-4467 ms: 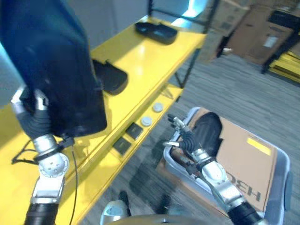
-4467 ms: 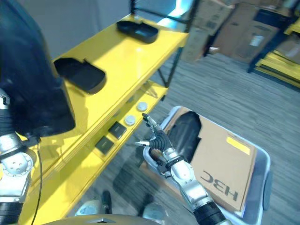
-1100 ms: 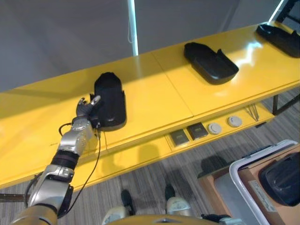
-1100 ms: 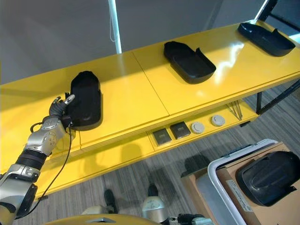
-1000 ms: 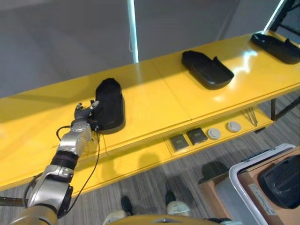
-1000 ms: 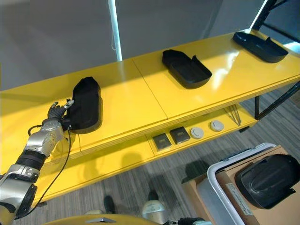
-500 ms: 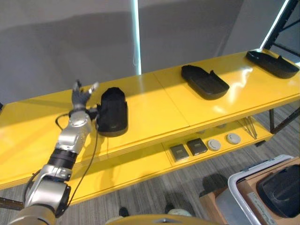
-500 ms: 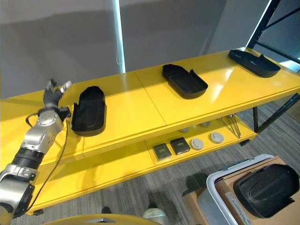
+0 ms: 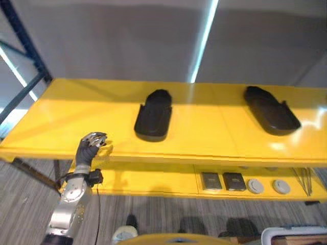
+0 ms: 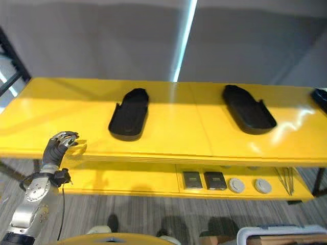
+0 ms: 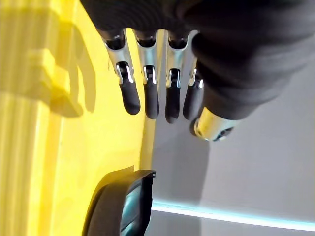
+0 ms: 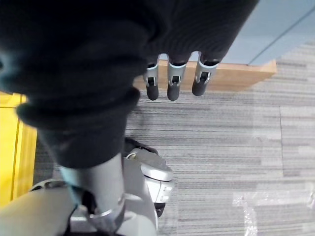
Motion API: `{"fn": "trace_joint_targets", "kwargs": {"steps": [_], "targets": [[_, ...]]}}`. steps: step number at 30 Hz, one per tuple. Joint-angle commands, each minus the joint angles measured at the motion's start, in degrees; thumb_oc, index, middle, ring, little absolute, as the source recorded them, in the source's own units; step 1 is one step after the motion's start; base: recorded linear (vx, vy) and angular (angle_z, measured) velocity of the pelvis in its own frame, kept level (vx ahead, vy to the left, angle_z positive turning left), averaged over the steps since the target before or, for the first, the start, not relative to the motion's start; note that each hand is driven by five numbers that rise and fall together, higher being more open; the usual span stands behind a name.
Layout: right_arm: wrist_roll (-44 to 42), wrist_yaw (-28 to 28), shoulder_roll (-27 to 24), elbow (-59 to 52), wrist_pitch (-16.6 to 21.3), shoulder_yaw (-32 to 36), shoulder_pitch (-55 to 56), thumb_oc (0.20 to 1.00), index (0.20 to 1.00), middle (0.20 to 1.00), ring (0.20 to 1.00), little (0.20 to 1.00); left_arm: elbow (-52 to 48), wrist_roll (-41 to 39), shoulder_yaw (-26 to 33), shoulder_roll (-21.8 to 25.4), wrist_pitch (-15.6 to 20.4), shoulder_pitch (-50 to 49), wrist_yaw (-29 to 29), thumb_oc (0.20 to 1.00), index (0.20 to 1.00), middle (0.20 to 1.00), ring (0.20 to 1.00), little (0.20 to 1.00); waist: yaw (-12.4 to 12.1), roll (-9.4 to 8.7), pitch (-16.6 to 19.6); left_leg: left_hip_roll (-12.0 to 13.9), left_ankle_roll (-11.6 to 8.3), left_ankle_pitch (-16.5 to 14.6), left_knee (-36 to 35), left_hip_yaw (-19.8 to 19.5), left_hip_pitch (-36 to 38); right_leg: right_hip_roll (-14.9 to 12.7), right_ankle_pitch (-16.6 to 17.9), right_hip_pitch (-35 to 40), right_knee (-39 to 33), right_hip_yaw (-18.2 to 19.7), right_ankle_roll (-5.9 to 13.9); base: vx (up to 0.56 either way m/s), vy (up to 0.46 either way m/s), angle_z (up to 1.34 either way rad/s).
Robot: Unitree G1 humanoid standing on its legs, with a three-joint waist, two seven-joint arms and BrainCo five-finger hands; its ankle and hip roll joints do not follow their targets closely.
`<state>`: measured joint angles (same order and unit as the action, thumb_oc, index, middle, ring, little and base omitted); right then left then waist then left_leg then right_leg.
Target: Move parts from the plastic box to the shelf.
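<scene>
A black moulded part [image 9: 153, 115] lies on the yellow shelf [image 9: 61, 122], with nothing touching it. A second black part [image 9: 271, 109] rests further right on the same shelf, and a third [image 10: 322, 97] shows at the right edge. My left hand [image 9: 89, 148] hovers in front of the shelf's front edge, left of the first part and apart from it, fingers [image 11: 146, 93] relaxed and holding nothing. The left wrist view shows that part [image 11: 120, 206] beyond the fingertips. My right hand [image 12: 171, 78] hangs open over the floor.
The lower shelf carries two dark square pieces [image 9: 210, 180] and two grey discs [image 9: 255, 186]. A corner of the plastic box [image 10: 265, 234] shows at the bottom right. A blue rack upright [image 9: 20, 35] stands at the far left. Cardboard [image 12: 231, 73] lies past the right hand.
The camera has swung, so the whole scene has shifted. My left hand has let go of the first part, left it on the shelf, and dropped back to the shelf's front edge.
</scene>
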<state>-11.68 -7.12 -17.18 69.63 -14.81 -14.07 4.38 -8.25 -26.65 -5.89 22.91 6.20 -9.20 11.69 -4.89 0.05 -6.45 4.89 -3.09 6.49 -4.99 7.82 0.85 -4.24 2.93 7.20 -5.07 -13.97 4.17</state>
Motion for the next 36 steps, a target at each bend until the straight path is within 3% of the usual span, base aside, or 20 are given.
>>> {"fn": "trace_joint_targets", "kwargs": {"steps": [1,7,16,21,31,36], "targets": [[-3.32,-1.12,3.20,2.00,2.64,-0.46,-7.34,1.000,1.000,1.000,1.000,1.000,-4.52,4.19,-0.33,2.52,10.67,7.68,-4.19,0.200,0.200,0.200,0.200,0.200,1.33,-0.14,-3.56,-2.17,1.27,-6.99,-0.01,1.12,5.54,-0.35,-0.98,1.11,0.07,-0.65,0.79,-0.05,-0.001,0.03],[-4.90,-2.04,2.73,1.66,2.33,-1.50,-8.61,1.000,1.000,1.000,1.000,1.000,-2.06,3.00,-6.33,4.88,8.40,6.03,-9.23,0.200,0.200,0.200,0.200,0.200,0.98,0.92,-4.19,-2.16,1.01,-6.46,-0.01,0.92,4.27,-0.67,-0.76,-0.02,0.07,-1.67,1.09,-0.01,0.004,0.02],[-6.67,-0.28,0.46,0.92,2.34,-1.65,-10.31,1.000,1.000,1.000,1.000,1.000,0.46,1.91,-14.05,5.81,11.20,11.37,-13.07,0.200,0.200,0.200,0.200,0.200,3.92,3.16,-7.31,-1.94,0.77,-5.49,-0.01,2.44,1.26,-0.54,0.16,-4.02,0.07,0.73,1.22,-0.04,0.019,-0.06],[-5.99,-0.48,-0.40,0.53,2.33,-1.12,-10.30,1.000,1.000,1.000,1.000,1.000,0.09,1.63,-15.08,5.57,12.65,13.90,-12.76,0.200,0.200,0.200,0.200,0.200,5.27,3.61,-8.62,-1.79,0.66,-5.11,-0.01,2.96,0.38,-0.30,0.47,-5.19,0.07,1.95,1.22,-0.03,-0.003,-0.07],[-2.89,-2.07,-0.14,-0.16,3.32,-1.59,-7.54,1.000,1.000,1.000,1.000,1.000,0.42,-0.24,-16.24,3.60,5.07,17.68,-9.11,0.200,0.200,0.200,0.200,0.200,7.45,3.50,-8.40,-1.44,0.52,-4.97,-0.01,3.98,1.35,-0.14,0.53,-4.60,0.07,2.83,1.15,0.05,-0.008,-0.06],[-2.43,-1.78,-0.06,-1.13,2.98,-2.09,-7.52,1.000,1.000,1.000,1.000,1.000,2.23,-1.72,-16.97,2.42,4.22,18.07,-7.84,0.200,0.200,0.200,0.200,0.200,7.96,3.65,-8.60,-1.31,0.47,-4.88,-0.01,4.38,1.63,-0.09,0.28,-4.32,0.07,3.16,0.93,0.03,0.007,-0.01]]}}
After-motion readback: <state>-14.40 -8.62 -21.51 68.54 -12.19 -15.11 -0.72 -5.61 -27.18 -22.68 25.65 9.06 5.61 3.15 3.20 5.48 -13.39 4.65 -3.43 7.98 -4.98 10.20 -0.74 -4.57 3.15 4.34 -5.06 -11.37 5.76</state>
